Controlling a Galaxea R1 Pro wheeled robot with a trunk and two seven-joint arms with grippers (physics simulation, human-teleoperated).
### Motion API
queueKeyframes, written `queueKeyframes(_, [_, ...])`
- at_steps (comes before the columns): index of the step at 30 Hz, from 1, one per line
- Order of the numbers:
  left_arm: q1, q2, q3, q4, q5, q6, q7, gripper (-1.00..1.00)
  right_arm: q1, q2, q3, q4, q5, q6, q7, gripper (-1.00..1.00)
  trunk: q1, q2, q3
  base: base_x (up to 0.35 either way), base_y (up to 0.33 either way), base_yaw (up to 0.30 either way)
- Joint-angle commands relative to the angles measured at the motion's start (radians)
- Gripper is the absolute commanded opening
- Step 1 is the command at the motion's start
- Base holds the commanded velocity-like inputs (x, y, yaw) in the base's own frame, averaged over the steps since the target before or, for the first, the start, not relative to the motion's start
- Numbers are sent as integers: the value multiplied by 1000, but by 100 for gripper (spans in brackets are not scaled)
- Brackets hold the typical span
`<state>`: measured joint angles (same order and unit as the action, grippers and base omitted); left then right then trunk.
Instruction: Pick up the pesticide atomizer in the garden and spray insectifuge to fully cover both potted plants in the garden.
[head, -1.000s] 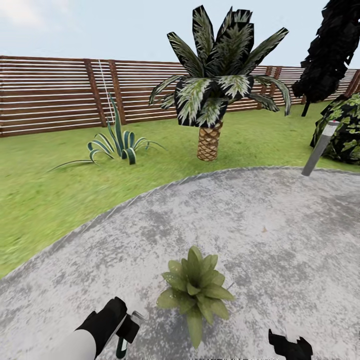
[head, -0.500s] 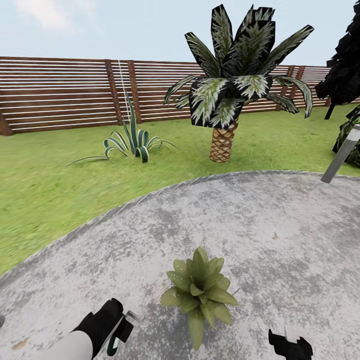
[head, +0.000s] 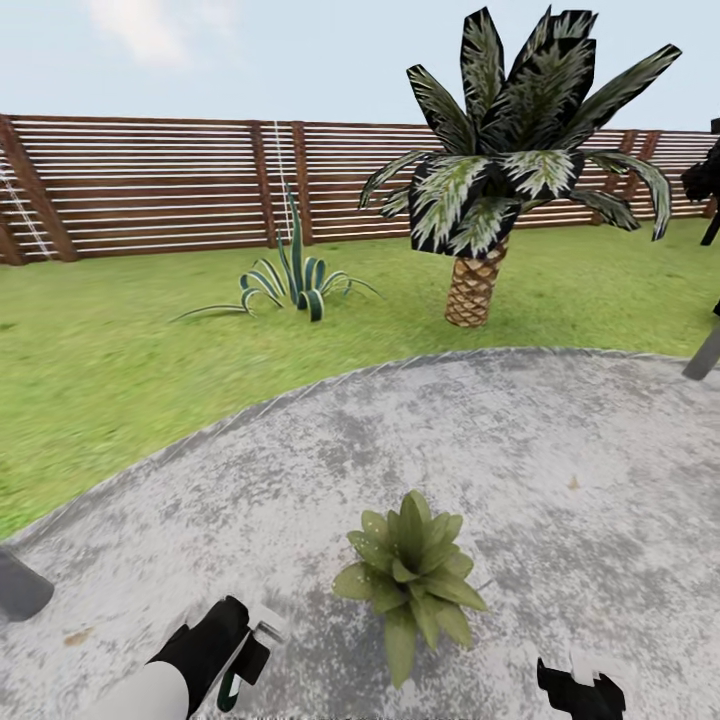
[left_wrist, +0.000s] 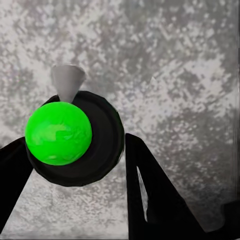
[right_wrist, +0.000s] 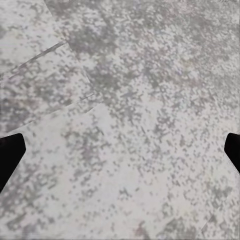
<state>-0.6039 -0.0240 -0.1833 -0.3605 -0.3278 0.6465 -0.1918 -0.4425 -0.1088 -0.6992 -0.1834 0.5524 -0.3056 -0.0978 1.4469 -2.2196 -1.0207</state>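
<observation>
Atomizer (left_wrist: 75, 137) between left fingers (left_wrist: 155, 195)

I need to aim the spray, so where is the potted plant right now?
In the head view the potted plant sits on the grey stone patio, low and centre, between the left gripper and the right gripper.

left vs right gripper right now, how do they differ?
The left gripper is shut on the atomizer, a black round body with a bright green top and a grey nozzle; the right gripper is open and holds nothing. In the head view the left gripper sits left of the potted plant, the right gripper to its right. Both have black fingers and hang over the grey stone patio.
</observation>
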Motion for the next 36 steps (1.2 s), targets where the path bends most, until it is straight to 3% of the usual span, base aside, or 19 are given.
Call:
queueKeyframes(1, [-1, 0, -3, -1, -11, 4, -8, -100, -1, 0, -7, 2, 11, -4, -3, 100, 0, 0, -1, -35, -225, 253])
queueKeyframes(12, [-1, -2, 2, -9, -3, 1, -5, -100, -1, 0, -6, 2, 11, -4, -3, 100, 0, 0, -1, 32, -201, 69])
queueKeyframes(13, [-1, -5, 4, -13, -1, 1, -7, -100, -1, 0, -6, 2, 11, -4, -3, 100, 0, 0, -1, 11, -13, 235])
queueKeyframes(15, [-1, -35, 5, -16, -1, 0, -3, -100, -1, 0, -7, 2, 11, -4, -3, 100, 0, 0, -1, 3, -4, 92])
queueKeyframes(18, [-8, -44, 3, -17, -3, -1, 0, -100, -1, 0, -8, 1, 11, -4, -3, 100, 0, 0, -1, 1, -1, 27])
queueKeyframes(25, [-19, -17, -1, -17, -13, -4, -5, -100, -1, 0, -7, 2, 11, -4, -3, 100, 0, 0, -1, 0, 0, 2])
queueKeyframes(29, [-7, 31, -1, -17, -10, -20, -15, -100, -1, 0, -7, 2, 11, -4, -3, 100, 0, 0, -1, 0, 0, 0])
queueKeyframes(36, [-4, 27, -1, -18, -9, -56, -15, -100, -1, 0, -8, 0, 10, -5, -3, 100, 0, 0, -1, 0, 0, 0])
